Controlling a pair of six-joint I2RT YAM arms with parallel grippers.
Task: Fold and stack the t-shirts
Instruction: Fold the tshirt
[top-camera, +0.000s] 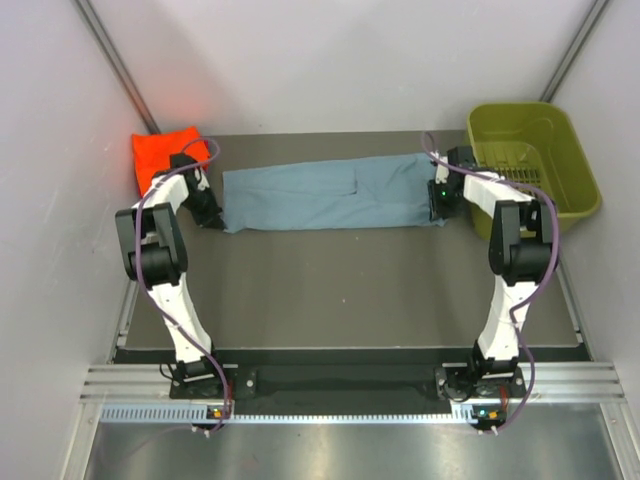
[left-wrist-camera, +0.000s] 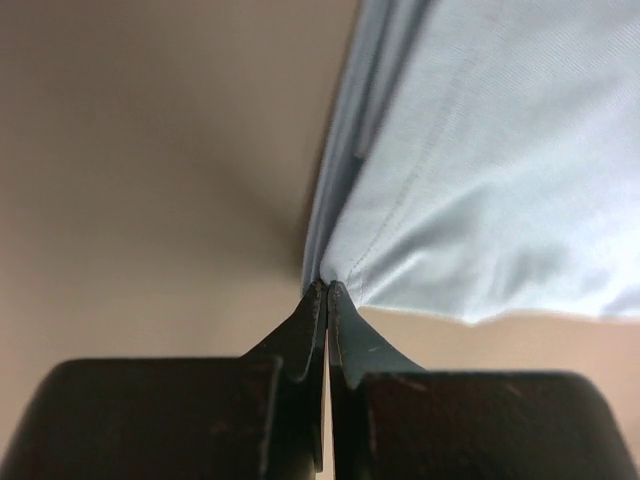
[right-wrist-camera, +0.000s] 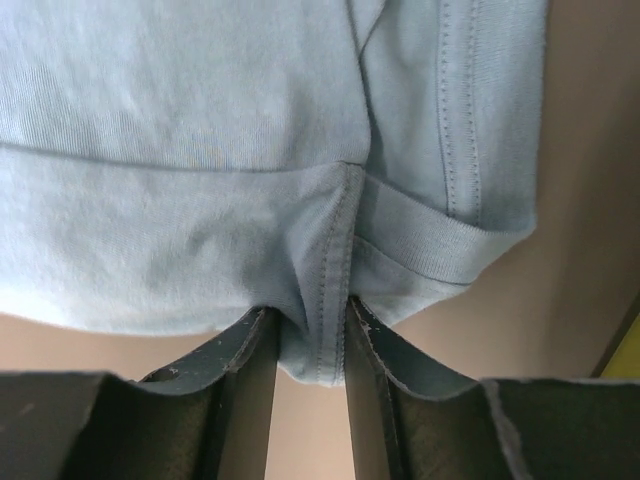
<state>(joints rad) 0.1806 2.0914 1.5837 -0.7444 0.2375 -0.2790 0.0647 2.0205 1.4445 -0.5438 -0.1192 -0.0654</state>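
Note:
A grey-blue t-shirt (top-camera: 330, 196) lies on the dark table as a long strip folded lengthwise, running left to right. At the strip's left end, my left gripper (top-camera: 218, 218) is shut on the near corner. In the left wrist view its jaws (left-wrist-camera: 328, 288) meet on a pinch of the hem of this t-shirt (left-wrist-camera: 500, 180). My right gripper (top-camera: 438, 212) is at the right end. Its fingers (right-wrist-camera: 312, 320) press from both sides on a bunched seam of the shirt (right-wrist-camera: 200, 150). A folded bright orange t-shirt (top-camera: 165, 155) sits at the back left corner.
An olive-green plastic basket (top-camera: 580, 165) stands at the back right, just past the right arm. White walls close in on both sides. The table's front edge carries a metal rail (top-camera: 350, 385) with both arm bases.

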